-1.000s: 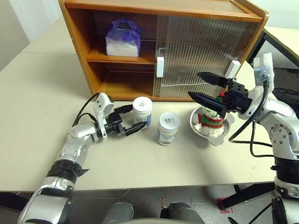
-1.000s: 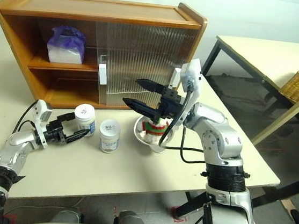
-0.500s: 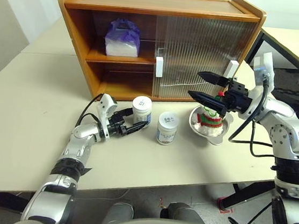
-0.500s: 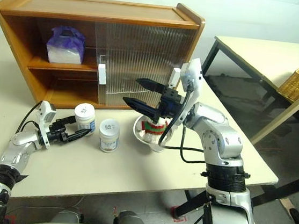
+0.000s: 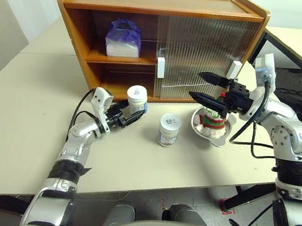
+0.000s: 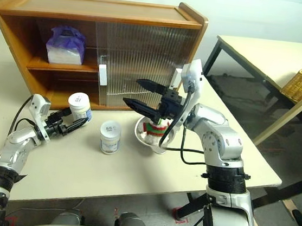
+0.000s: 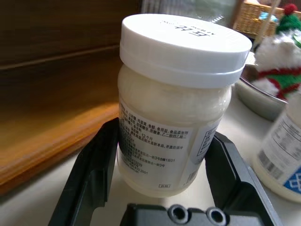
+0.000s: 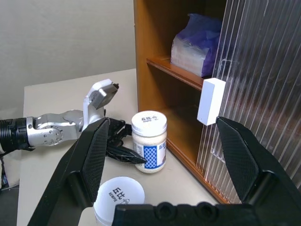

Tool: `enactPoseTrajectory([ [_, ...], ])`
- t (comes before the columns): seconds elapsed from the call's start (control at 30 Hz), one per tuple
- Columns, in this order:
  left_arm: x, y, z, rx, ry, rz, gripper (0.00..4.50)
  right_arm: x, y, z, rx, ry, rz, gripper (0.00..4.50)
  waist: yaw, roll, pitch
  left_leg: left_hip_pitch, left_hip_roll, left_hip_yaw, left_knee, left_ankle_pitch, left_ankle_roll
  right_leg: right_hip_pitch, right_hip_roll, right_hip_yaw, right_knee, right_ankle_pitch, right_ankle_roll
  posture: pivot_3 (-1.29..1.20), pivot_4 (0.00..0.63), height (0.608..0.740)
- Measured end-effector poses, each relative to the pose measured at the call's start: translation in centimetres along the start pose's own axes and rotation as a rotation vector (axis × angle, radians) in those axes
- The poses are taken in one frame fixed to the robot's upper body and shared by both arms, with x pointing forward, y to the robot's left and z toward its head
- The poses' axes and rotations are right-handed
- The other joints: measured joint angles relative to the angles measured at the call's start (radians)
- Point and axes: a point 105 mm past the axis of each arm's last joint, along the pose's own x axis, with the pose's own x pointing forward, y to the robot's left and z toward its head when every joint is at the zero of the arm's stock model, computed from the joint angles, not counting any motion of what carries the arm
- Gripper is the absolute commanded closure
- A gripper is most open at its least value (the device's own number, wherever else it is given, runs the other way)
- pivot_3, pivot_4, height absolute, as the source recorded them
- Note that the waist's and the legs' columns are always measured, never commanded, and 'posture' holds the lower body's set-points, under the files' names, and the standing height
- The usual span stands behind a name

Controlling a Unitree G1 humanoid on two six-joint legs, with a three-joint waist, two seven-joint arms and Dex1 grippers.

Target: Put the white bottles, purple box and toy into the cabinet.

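Left gripper [image 5: 130, 116] pinches a white bottle [image 5: 136, 99] between its fingers; right gripper [image 5: 206, 87] hangs spread, empty, above the toy [image 5: 213, 118]; left wrist view shows the bottle's label text

Centre frame: white jar [image 8: 149, 141] gripped by left gripper [image 8: 126, 153] before cabinet [image 8: 155, 61]; purple pack [image 8: 200, 42] upper right on shelf; second jar's cap [image 8: 118, 194] bottom; right gripper's fingers [image 8: 91, 155] spread

Beige table [image 5: 25, 115], wooden cabinet [image 5: 152, 7] standing at its far side, white bottle [image 5: 168, 130] upright in front of the cabinet, steel bowl [image 5: 218, 139] just beside it, purple box [image 5: 124, 38] on the cabinet's upper shelf [image 5: 121, 59]
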Motion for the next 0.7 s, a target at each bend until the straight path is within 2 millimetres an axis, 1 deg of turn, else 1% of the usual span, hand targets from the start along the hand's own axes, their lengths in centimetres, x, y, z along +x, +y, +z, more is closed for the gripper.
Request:
enactPoseTrajectory([
  [0.27, 0.4, 0.9, 0.0, -0.030, 0.016, 0.095, 1.45, 0.0, 0.1, -0.1, -0.001, -0.004, 0.012, 0.00, 0.003, 0.000, 0.000, 0.001, 0.000, 0.000, 0.001, 0.000, 0.000, 0.001, 0.000, 0.000, 0.000, 0.000, 0.000, -0.05, 0.000, 0.740],
  [0.47, 1.0, 2.7, 1.7, -0.024, -0.025, 0.178, 1.45, 0.0, 0.1, -0.1, -0.003, -0.003, 0.012, 0.00, 0.004, 0.000, 0.000, 0.001, 0.000, 0.000, 0.001, 0.000, 0.000, 0.001, 0.000, 0.000, 0.000, 0.001, 0.000, -0.06, 0.000, 0.740],
  [0.7, 1.5, 4.4, 2.0, -0.038, -0.021, 0.267, 1.45, 0.1, 0.1, -0.1, -0.003, -0.004, 0.012, 0.00, 0.004, 0.000, 0.000, 0.001, 0.000, 0.000, 0.001, 0.000, 0.000, 0.002, 0.000, 0.000, 0.000, 0.001, 0.002, -0.06, 0.000, 0.740],
])
